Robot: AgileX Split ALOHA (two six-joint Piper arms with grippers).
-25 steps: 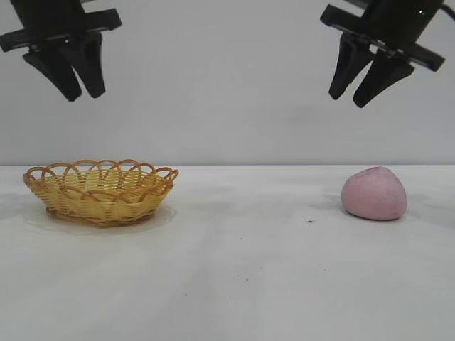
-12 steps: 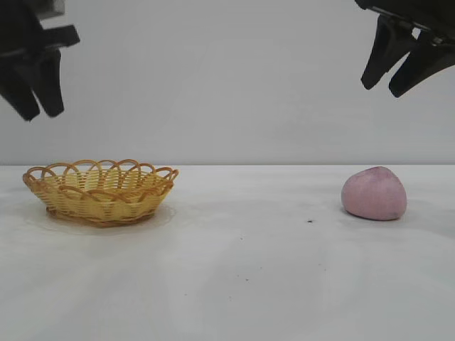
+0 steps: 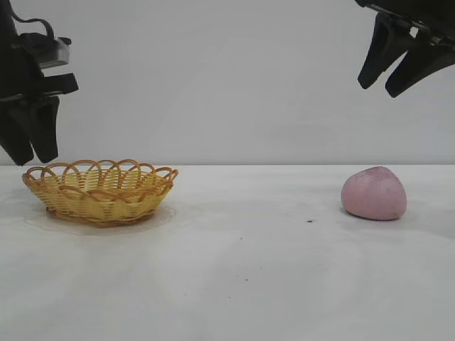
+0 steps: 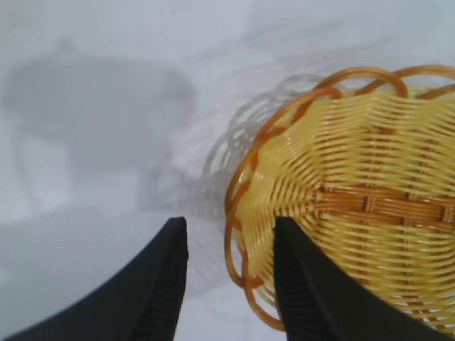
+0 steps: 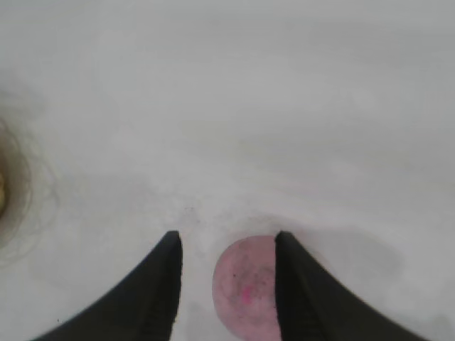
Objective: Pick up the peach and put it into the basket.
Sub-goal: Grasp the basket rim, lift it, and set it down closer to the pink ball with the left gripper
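The peach (image 3: pixel 374 193) sits on the white table (image 3: pixel 242 270), well below the right claw (image 3: pixel 389 77), which hangs in the air above it and slightly toward the table's edge. That claw's jaws stand partly open with nothing between them. The basket (image 3: pixel 100 190) rests well apart from the peach, just beside and under the left claw (image 3: pixel 28 150), whose jaws are also partly open and empty, tips near the looped rim.

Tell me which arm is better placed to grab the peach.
Right. The right gripper hangs open above the peach, which shows between its fingers in the wrist view. The left gripper is across the table by the basket.
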